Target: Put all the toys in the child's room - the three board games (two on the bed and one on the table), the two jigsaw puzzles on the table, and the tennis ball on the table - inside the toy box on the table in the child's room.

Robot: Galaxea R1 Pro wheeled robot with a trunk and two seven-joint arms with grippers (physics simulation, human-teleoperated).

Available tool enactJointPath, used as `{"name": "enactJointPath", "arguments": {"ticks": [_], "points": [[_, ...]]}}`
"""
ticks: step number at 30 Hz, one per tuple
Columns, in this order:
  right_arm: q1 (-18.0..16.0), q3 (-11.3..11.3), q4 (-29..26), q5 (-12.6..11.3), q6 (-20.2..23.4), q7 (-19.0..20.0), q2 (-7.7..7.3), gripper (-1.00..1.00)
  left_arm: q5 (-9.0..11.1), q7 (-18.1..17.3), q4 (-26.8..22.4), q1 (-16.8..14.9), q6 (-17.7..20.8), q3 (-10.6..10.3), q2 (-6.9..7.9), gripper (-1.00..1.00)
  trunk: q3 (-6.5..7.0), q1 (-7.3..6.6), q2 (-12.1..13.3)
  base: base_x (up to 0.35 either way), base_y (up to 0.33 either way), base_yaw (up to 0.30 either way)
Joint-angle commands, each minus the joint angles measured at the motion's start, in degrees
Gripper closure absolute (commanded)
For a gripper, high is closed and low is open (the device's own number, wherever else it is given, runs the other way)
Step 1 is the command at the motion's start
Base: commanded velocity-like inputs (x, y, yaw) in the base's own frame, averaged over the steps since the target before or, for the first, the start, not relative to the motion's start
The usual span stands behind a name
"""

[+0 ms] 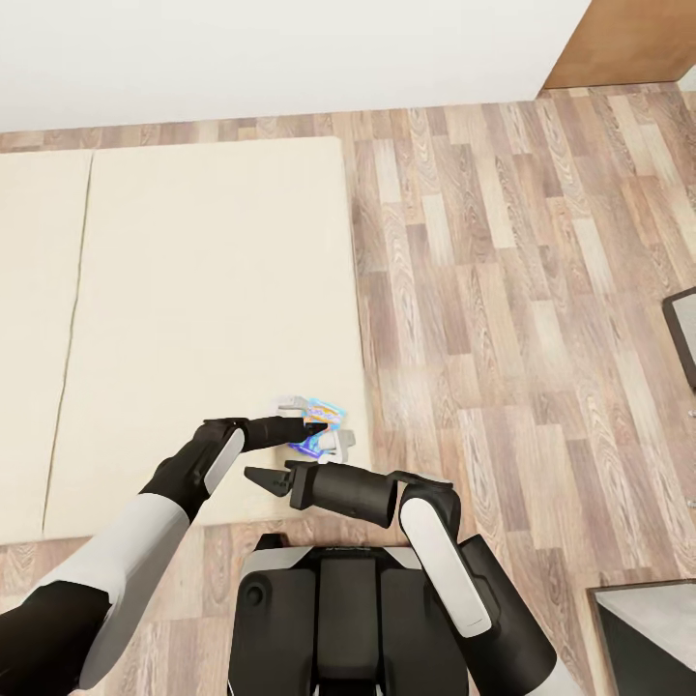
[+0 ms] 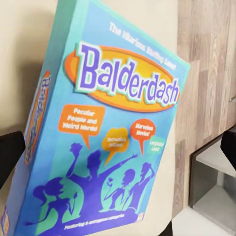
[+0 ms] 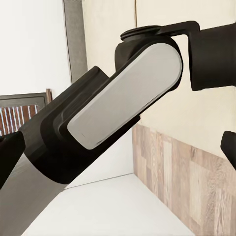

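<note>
Wood-plank flooring (image 1: 522,290) runs along the right of the bed (image 1: 193,290), whose beige mattress lies in two parts with a seam between them, under a white wall at the far side. At the right edge of the head view sit two dark-framed pieces of furniture, one partway up and one in the near corner; what they are cannot be told.

Near the bed's near right corner, the left hand (image 1: 314,425) reaches over the mattress and is clamped on a blue board game (image 1: 324,418). From the head camera the box shows as a small patch of blue, orange and white at the fingertips, tilted up off the mattress. The left wrist view shows its printed face close: the blue board game (image 2: 108,142) is lettered "Balderdash" on an orange oval, with speech bubbles and purple figures below, and one dark finger (image 2: 10,152) sits against its side edge.

The right hand (image 1: 266,478) hangs just beside and nearer than the left one, over the bed's near edge, its fingers apart and holding nothing. Its wrist camera looks onto the left arm (image 3: 108,108), a dark casing with a grey panel
</note>
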Motion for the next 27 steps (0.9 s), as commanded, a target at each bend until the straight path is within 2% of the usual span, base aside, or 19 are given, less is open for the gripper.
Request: {"name": "enactJointPath", "arguments": {"ticks": [1,7,16,27], "points": [[0.0,-0.1,0.0,0.3,0.2,0.3,0.03,-1.0,0.5,0.1,-0.1,0.0,0.4,-0.2,0.06,-1.0,-0.06,0.03,-0.1,0.002,-0.014,0.0],[0.0,-0.1,0.0,0.3,0.2,0.3,0.04,-1.0,0.5,0.1,-0.1,0.0,0.4,-0.2,0.06,-1.0,-0.06,0.03,-0.1,-0.005,-0.052,0.0],[0.0,-0.1,0.0,0.3,0.2,0.3,0.04,-1.0,0.5,0.1,-0.1,0.0,0.4,-0.2,0.06,-1.0,-0.06,0.03,-0.1,-0.092,-0.205,0.0],[0.0,-0.1,0.0,0.3,0.2,0.3,0.04,-1.0,0.5,0.1,-0.1,0.0,0.4,-0.2,0.06,-1.0,-0.06,0.03,-0.1,-0.012,-0.025,0.0]]}}
